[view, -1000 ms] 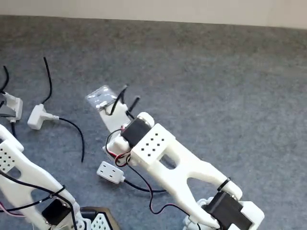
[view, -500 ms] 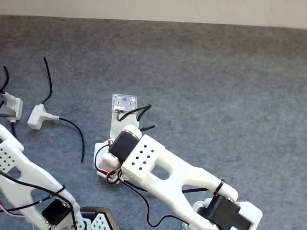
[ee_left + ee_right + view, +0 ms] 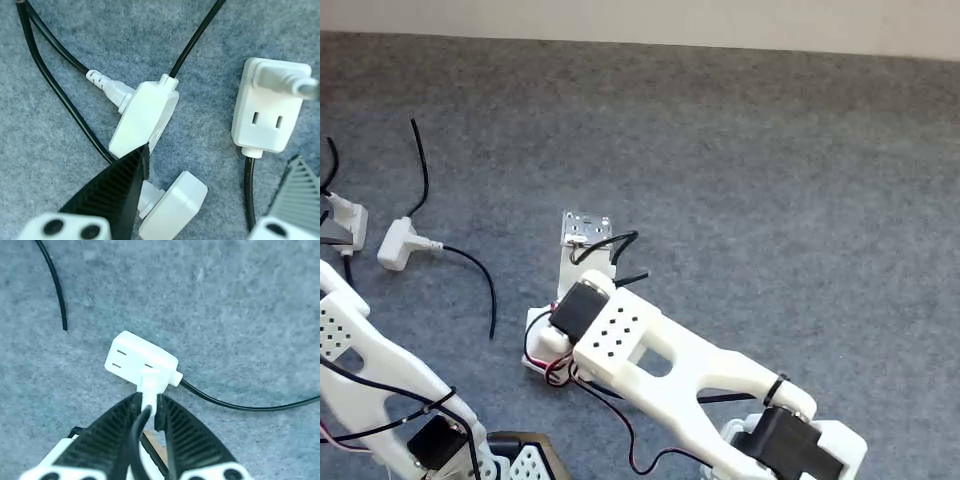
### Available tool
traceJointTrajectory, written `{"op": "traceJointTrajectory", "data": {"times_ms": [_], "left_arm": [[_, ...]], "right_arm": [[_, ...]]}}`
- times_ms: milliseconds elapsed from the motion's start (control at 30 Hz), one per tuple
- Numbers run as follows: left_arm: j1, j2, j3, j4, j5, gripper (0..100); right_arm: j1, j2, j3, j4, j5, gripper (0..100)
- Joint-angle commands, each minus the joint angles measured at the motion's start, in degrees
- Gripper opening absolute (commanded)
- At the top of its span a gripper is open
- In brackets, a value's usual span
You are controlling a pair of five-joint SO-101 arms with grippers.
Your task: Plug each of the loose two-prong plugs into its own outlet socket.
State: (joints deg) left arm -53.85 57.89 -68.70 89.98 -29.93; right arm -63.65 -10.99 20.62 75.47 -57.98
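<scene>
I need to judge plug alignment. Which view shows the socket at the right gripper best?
The right wrist view: the socket lies unobstructed, slots showing, just beyond the right gripper and its plug. In the high view the arm hides all but a white corner. The left wrist view faces other plugs.

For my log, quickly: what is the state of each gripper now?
Left gripper: open, holding nothing.
Right gripper: closed on a white plug.
</scene>
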Motion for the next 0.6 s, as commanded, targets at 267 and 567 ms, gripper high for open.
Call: {"op": "traceJointTrajectory", "data": {"times_ms": [267,567], "left_arm": [[-0.7,-0.7,-1.9,0.2,0.1,40],[-1.3,-0.7,-1.9,-0.1,0.1,40]], "right_arm": [[-0.1,2.2,0.9,-3.6,-0.7,0.5],[-0.1,5.7,0.7,-3.3,-1.9,0.5]]}}
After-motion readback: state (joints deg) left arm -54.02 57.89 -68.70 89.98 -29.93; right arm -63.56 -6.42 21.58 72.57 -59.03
